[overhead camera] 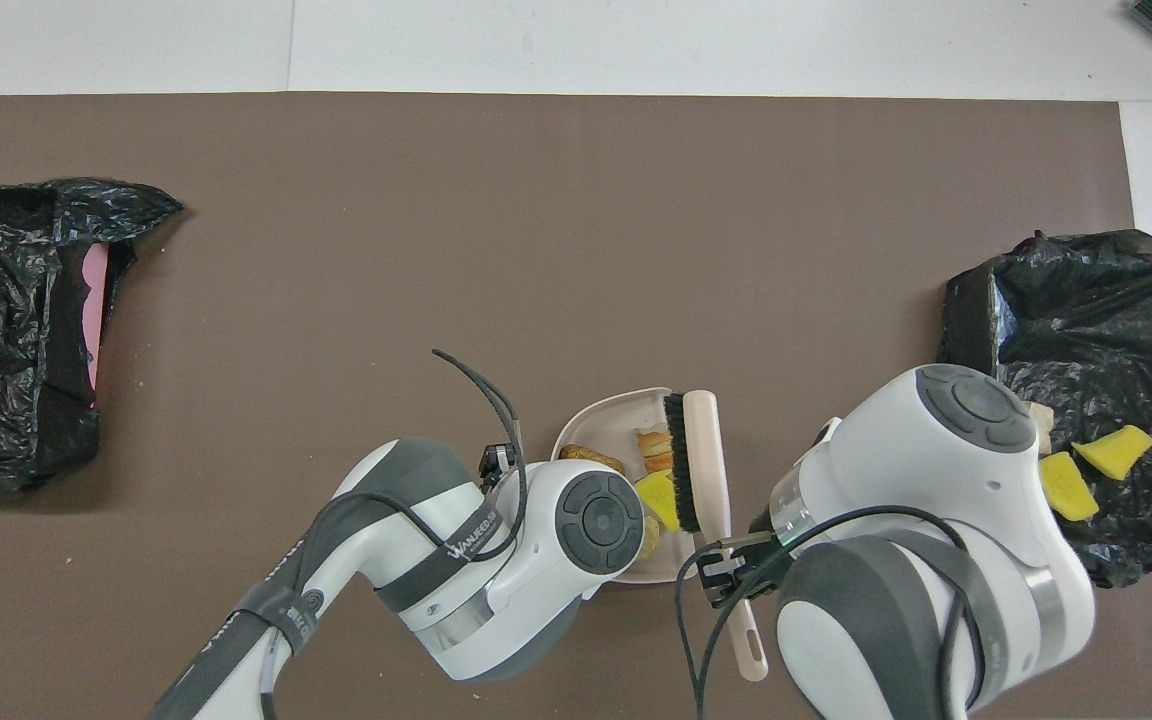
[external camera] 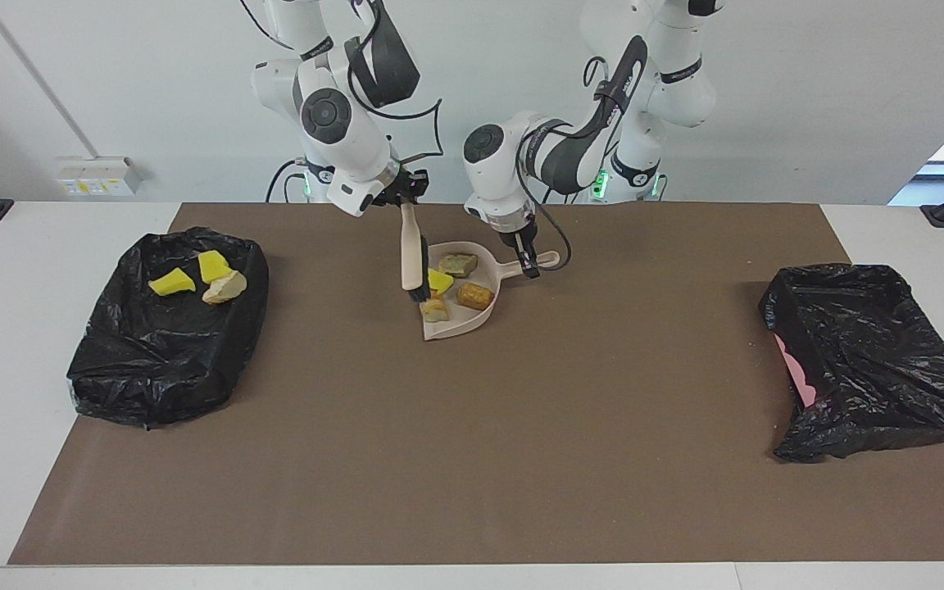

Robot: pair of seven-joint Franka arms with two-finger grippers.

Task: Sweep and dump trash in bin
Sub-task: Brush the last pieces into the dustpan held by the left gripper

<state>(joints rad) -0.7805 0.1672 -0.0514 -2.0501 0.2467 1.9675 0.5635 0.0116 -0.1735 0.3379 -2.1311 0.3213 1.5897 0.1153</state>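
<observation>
A pale pink dustpan (external camera: pixel 457 322) lies on the brown mat close to the robots. My left gripper (external camera: pixel 529 262) is shut on its handle. In the pan lie several pieces of trash: a yellow wedge (external camera: pixel 440 281), a greenish-tan chunk (external camera: pixel 457 264), a tan piece (external camera: pixel 474 295) and a small piece (external camera: pixel 434 309) at the open edge. My right gripper (external camera: pixel 405 197) is shut on the handle of a brush (external camera: pixel 412 250). The brush hangs tilted, its dark bristles at the pan's open edge. In the overhead view the brush (overhead camera: pixel 704 460) lies along the dustpan's (overhead camera: pixel 616 410) mouth, and the left gripper is hidden under its own arm.
A bin (external camera: pixel 165 344) lined with a black bag stands at the right arm's end of the table, holding two yellow wedges (external camera: pixel 171 283) and a tan chunk (external camera: pixel 226 288). Another black-lined bin (external camera: pixel 873 369) stands at the left arm's end. The mat (external camera: pixel 472 426) stretches away from the robots.
</observation>
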